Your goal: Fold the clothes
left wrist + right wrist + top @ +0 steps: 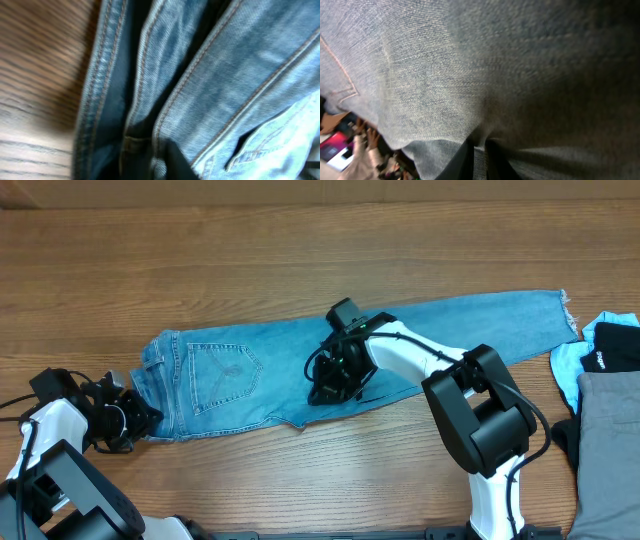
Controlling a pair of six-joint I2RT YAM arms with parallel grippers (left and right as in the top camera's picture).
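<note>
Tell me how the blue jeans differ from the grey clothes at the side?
The jeans are light blue; the grey garment is grey. The jeans stretch across the table; the grey garment sits at the right edge, partly out of view. The left hand and right hand are on the jeans; none touches the grey garment. Both lie on the table.

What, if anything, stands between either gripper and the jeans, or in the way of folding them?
Nothing visible does. The left gripper is at the waistband of the jeans and the right gripper on the mid-leg, both against denim. The other garments lie at the right edge of the table, beyond the hem.
</note>
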